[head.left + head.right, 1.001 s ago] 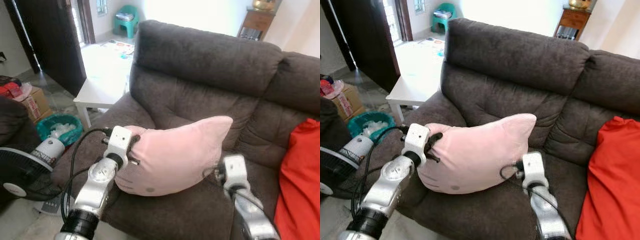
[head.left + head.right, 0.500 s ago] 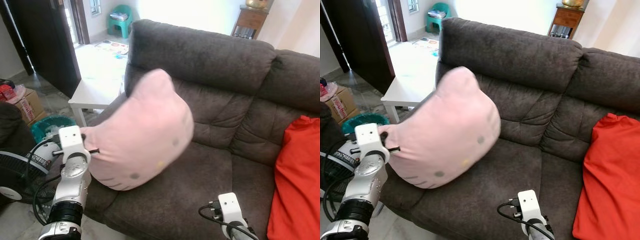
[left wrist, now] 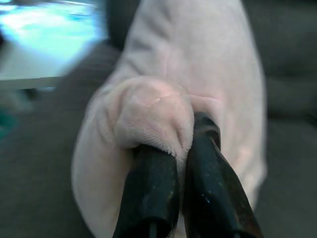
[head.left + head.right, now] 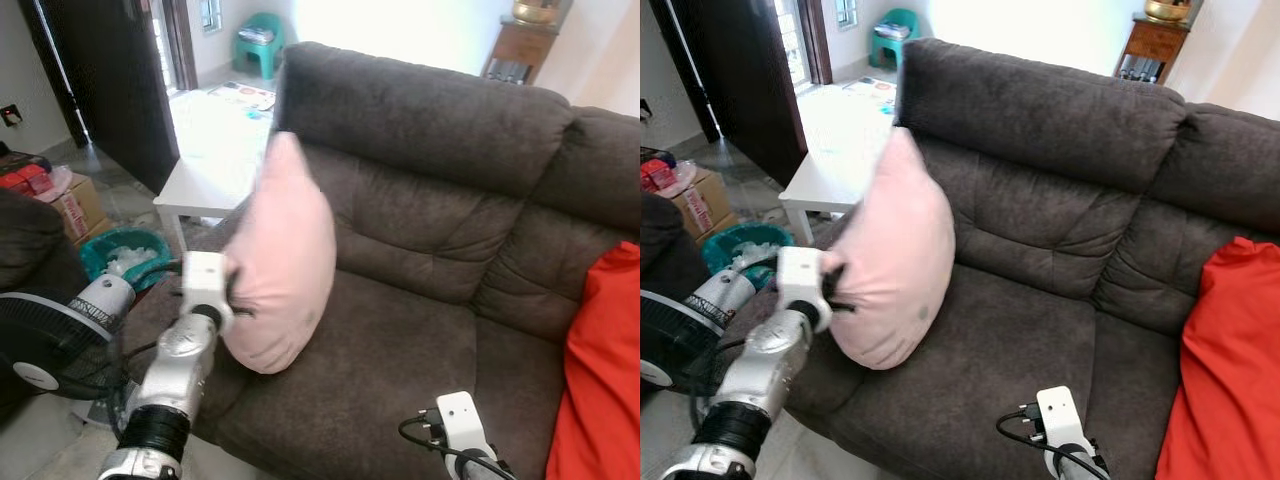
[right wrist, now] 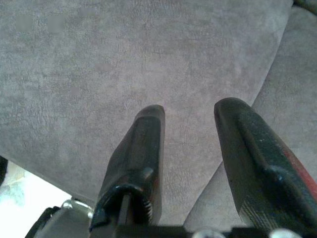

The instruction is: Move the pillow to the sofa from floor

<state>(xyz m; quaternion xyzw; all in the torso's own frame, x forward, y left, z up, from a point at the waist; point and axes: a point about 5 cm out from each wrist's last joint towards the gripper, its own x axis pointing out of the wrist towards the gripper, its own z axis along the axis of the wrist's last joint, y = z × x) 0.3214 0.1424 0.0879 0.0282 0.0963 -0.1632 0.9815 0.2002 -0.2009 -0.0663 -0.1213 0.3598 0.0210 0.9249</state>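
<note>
From the head views, the soft pink plush pillow (image 4: 285, 260) has turned edge-on since half a second ago and stands upright at the left end of the dark grey fabric sofa (image 4: 440, 200), by its armrest; a white low worktop (image 4: 205, 180) stands behind. The left wrist view shows the left pincer (image 3: 181, 148) clamped on a pillow fold. The right wrist view shows the right pincer (image 5: 190, 129) parted, empty, over the seat.

Home living room: sofa (image 4: 450, 180), fan (image 4: 45, 345).
</note>
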